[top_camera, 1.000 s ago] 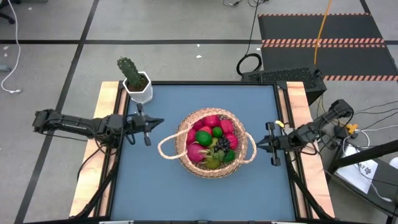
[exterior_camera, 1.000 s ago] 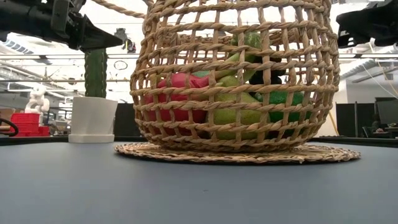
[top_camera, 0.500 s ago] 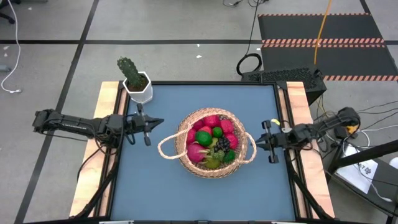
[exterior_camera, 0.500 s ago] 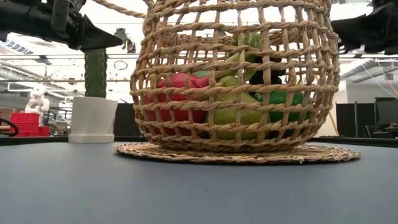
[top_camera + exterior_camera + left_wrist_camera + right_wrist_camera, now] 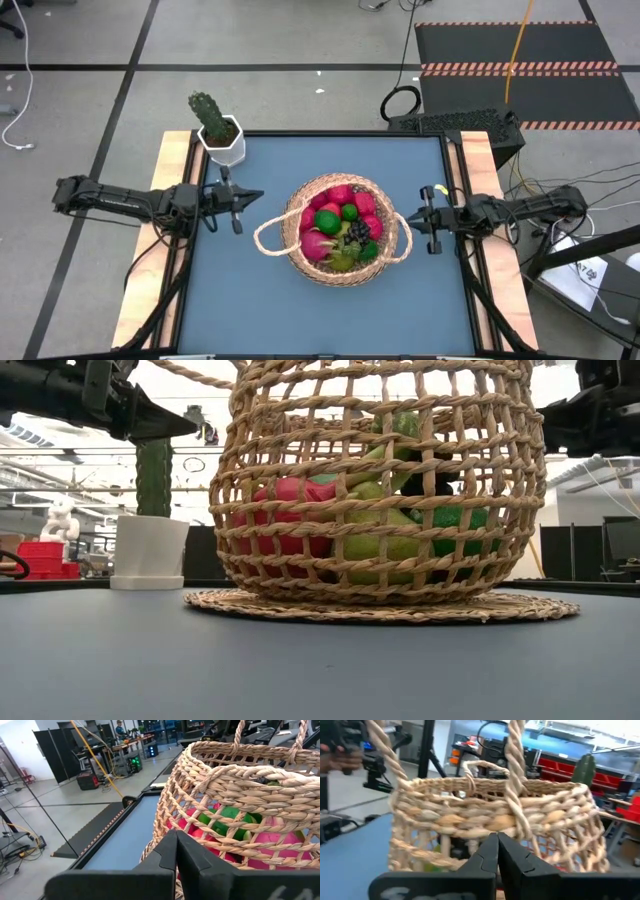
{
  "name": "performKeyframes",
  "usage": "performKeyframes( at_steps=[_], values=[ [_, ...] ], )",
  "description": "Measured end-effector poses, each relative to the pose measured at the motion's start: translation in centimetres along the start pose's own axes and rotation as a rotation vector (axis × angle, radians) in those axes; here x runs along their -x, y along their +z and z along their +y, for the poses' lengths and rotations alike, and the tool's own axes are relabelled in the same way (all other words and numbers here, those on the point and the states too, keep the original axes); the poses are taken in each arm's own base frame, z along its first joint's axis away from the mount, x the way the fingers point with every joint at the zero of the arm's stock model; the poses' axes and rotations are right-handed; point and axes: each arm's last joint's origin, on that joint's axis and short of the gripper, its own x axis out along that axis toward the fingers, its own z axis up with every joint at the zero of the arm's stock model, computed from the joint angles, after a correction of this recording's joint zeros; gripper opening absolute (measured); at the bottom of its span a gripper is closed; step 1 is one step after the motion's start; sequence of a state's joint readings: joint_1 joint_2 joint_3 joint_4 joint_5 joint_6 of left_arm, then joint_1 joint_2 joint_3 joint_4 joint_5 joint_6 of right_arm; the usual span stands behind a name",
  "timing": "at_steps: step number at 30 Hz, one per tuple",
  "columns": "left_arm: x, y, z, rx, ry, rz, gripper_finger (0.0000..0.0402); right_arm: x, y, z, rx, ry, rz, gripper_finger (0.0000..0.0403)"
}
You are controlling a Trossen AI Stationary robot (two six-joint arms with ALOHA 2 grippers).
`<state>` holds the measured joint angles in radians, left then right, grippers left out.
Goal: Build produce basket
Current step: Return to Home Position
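Observation:
The tan woven basket [image 5: 335, 230] stands by its flat base on the middle of the blue table, filled with produce [image 5: 342, 227]: red, pink and green fruit and a dark grape bunch. Its looped handles stick out to the left and right. My left gripper [image 5: 258, 196] is shut and held level above the table, left of the basket, pointing at it [image 5: 176, 840]. My right gripper [image 5: 408, 219] is shut and level at the basket's right side, its tips close to the right handle loop [image 5: 517, 780]; whether they touch it I cannot tell.
A white pot with a green cactus [image 5: 218, 130] stands at the table's far left corner. Wooden rails [image 5: 172, 230] border the table's left and right sides. Bare blue table surface lies in front of and behind the basket.
My right gripper has swung toward the table's far edge and a little toward the basket, sinking slightly, and now points level at the basket's right handle. The basket and my left arm have stayed where they were.

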<state>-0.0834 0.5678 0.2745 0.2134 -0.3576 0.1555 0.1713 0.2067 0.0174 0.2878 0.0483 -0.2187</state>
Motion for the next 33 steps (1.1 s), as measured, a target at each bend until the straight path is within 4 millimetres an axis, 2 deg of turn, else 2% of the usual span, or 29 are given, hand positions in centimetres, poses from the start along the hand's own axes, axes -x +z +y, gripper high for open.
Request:
performKeyframes(
  at_steps=[8,19,24,33],
  values=[
    [0.0,0.0,0.0,0.0,0.001,0.0,0.0019,0.1,-0.5,-0.6,-0.007,-0.055,0.051,0.0],
    [0.0,0.2,0.1,-0.017,0.023,-0.018,0.0021,0.9,-0.8,-0.4,-0.019,0.015,0.058,0.0],
    [0.0,0.2,0.1,-0.021,0.024,-0.018,0.0021,1.2,-0.9,-0.6,0.002,-0.059,0.074,0.0],
    [0.0,0.2,0.1,0.007,0.023,-0.019,0.0021,1.4,-0.8,-0.6,0.014,-0.051,0.065,0.0]
  ],
)
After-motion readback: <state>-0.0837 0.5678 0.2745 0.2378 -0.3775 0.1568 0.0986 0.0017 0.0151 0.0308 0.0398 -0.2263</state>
